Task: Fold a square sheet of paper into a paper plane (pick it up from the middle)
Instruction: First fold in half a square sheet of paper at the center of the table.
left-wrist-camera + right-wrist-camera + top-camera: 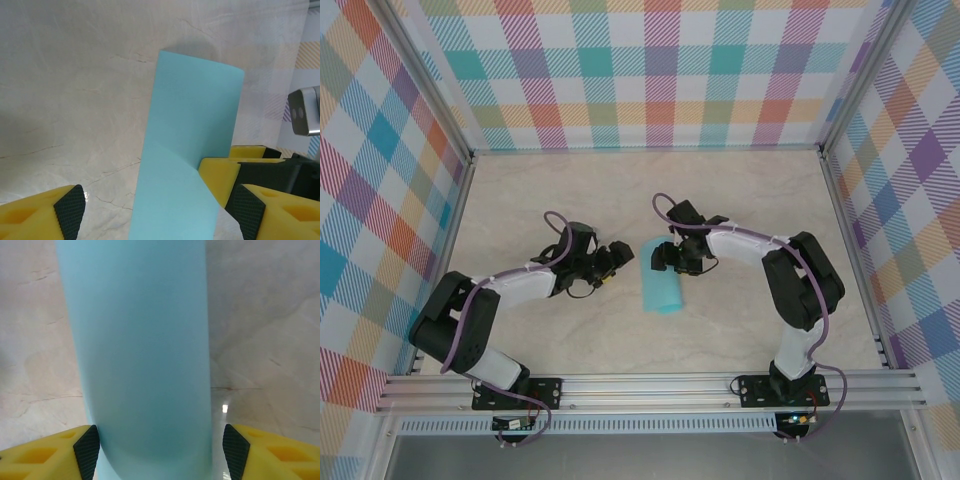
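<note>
Top external, turquoise paper (661, 289), marble table (570, 190)

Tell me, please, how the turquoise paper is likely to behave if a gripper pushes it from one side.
The turquoise paper is probably floppy: it bulges in a rounded curve instead of lying flat, so it may spring open. It looks thin and light on the smooth table, so a push would likely slide or buckle it.
</note>
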You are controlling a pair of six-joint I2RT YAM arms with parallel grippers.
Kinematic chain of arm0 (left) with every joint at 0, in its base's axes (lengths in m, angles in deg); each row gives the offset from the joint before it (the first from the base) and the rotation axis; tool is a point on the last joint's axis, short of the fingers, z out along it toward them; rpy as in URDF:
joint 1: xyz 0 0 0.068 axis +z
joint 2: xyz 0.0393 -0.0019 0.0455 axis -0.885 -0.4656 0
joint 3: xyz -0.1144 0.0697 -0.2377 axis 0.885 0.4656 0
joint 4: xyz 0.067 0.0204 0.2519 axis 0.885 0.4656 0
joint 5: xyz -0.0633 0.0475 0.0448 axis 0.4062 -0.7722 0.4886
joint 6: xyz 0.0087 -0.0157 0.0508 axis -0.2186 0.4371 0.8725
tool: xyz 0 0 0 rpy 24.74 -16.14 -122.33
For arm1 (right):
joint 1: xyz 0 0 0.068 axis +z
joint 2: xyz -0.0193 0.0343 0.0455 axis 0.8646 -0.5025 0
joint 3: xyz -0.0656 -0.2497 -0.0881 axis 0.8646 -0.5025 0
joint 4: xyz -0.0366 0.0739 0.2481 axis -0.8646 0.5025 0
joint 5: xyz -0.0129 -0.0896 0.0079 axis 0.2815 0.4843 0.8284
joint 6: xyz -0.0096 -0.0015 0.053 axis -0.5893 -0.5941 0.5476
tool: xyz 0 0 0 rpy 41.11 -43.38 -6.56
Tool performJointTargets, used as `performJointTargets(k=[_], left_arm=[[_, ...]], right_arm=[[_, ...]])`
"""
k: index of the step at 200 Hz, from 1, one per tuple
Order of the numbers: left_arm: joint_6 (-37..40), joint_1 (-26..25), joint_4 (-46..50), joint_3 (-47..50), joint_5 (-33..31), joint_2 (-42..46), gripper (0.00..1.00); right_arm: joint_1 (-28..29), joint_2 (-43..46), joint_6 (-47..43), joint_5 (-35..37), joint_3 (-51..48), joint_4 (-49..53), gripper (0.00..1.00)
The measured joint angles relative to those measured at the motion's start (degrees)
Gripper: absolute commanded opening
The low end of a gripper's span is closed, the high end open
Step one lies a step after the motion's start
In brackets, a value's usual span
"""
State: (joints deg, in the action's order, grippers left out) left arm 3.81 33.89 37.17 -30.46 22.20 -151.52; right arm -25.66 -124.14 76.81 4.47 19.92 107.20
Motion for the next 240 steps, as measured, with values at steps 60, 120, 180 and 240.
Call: performJointTargets(k=[60, 120, 180, 240], left_arm=[[-2.08, -2.05, -3.63, -3.28, 1.6, -6.64, 0.41], [-2.19, -5.84, -5.33, -10.14, 3.48, -14.43, 0.19], [-2.14, -7.23, -4.9, -13.03, 4.35, -20.5, 0.02], [-2.05, -7.23, -4.31, -13.18, 4.28, -21.68, 0.0]], right_arm=[[-1.7, 0.0, -0.5, 0.68, -1.03, 0.83, 0.56], [-1.95, 0.0, -1.77, 0.66, -1.03, 1.03, 0.55], [-1.97, 0.04, -2.34, 0.17, -1.03, 1.22, 0.56], [-2.69, 4.04, -4.81, -1.95, -1.05, 4.02, 0.62]])
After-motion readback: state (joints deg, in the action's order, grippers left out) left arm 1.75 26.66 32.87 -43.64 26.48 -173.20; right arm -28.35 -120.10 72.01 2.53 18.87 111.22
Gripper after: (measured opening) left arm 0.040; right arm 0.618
